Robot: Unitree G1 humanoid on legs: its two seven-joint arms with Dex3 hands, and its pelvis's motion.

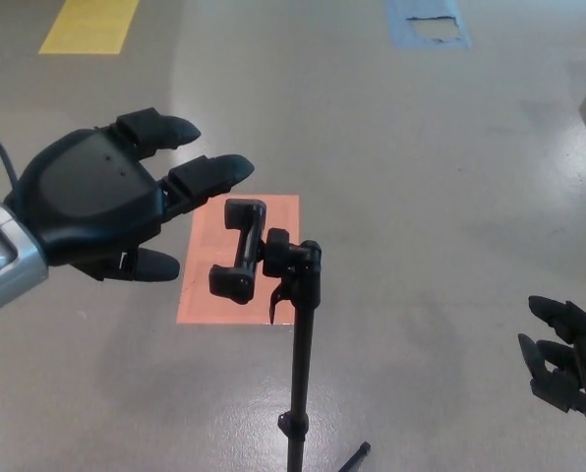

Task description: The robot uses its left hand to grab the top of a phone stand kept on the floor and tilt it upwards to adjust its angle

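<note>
The left hand (pixel 96 208) hovered just left of the phone stand (pixel 295 324), fingers spread to take its clamp (pixel 239 250); the right hand (pixel 566 368) hung empty, loosely curled.

Your left hand (pixel 96 206) sits in the left middle of the frame, back of the palm facing the camera, holding nothing. Its two thick fingers (pixel 209 174) are spread and point toward the upper right, and the thumb juts out below them. A silver forearm runs off the left edge. Your right hand (pixel 565 364) shows only at the lower right corner, fingers apart and curled loosely, empty.
</note>
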